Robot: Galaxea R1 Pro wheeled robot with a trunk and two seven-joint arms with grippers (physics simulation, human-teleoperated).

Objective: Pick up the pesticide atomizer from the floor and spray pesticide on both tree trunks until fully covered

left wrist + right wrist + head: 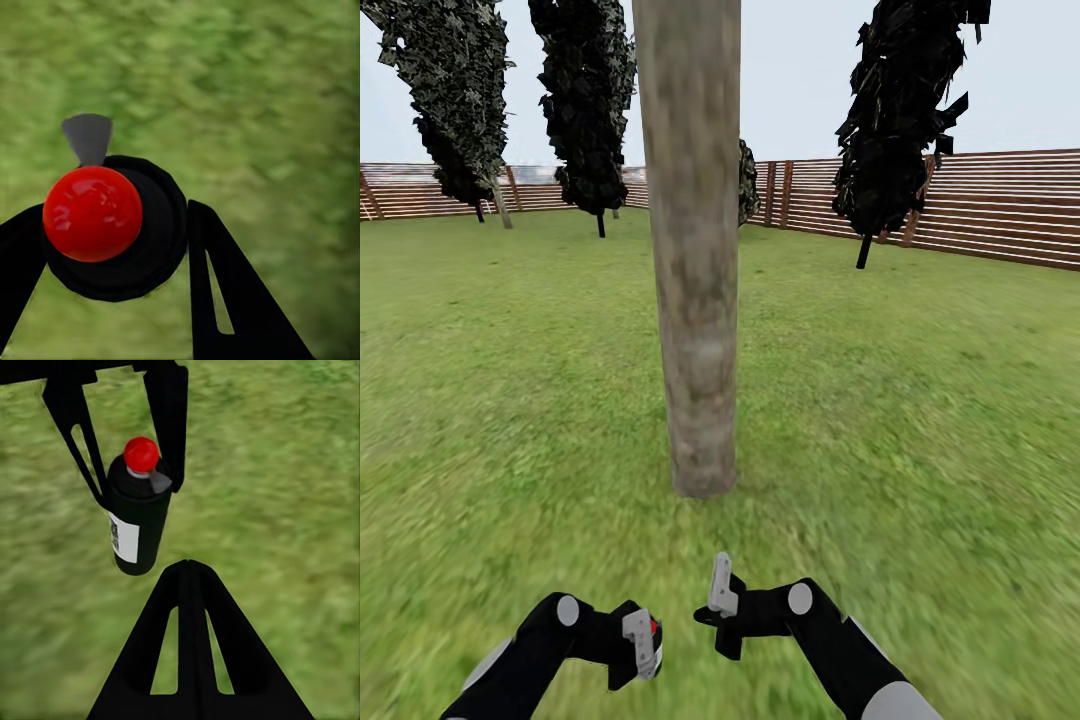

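A: Where's the atomizer (137, 514)?
B: In the left gripper (641, 640), fingers (225, 292) clamped on its dark body, red cap (92, 214) up, over the grass (920, 400).
A: Right gripper (722, 598)?
B: Holds nothing, sits just beside the left one. In its wrist cam the fingers look pressed together.
A: Trunk (692, 250)?
B: Straight ahead, near both grippers. Fence (1000, 205) and dark trees (900, 110) well behind.

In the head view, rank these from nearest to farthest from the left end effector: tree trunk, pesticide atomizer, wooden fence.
1. Pesticide atomizer: clamped in the left end effector itself, low in the picture.
2. Tree trunk: straight ahead on the grass, slightly to the right.
3. Wooden fence: along the lawn's far edge, behind the dark trees.
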